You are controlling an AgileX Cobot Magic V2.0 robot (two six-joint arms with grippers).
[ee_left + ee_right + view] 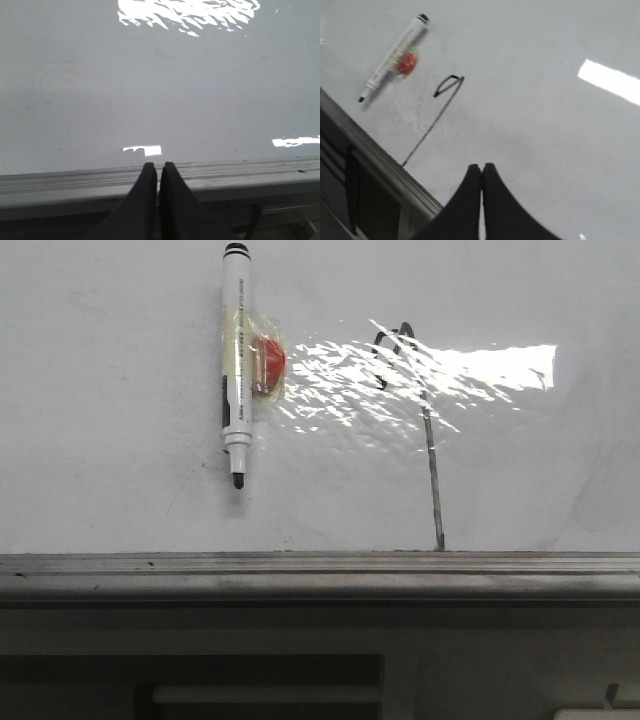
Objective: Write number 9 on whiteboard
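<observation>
The whiteboard (110, 390) fills the front view, glossy white with glare. The number 9 (430, 440) is drawn on it, a small loop above a long stem that reaches down to the ledge; it also shows in the right wrist view (437, 110). A white marker (236, 350) with a black tip and a red piece taped to it lies on the board left of the figure, uncapped, tip toward the ledge; it shows in the right wrist view too (392, 57). My left gripper (159, 165) is shut and empty over the ledge. My right gripper (482, 167) is shut and empty above the board, apart from the figure.
A grey metal ledge (320, 570) runs along the board's lower edge, also in the left wrist view (250, 177) and the right wrist view (380, 160). Below it is a dark grey cabinet front (200, 680). Bright glare patches (480, 365) lie on the board.
</observation>
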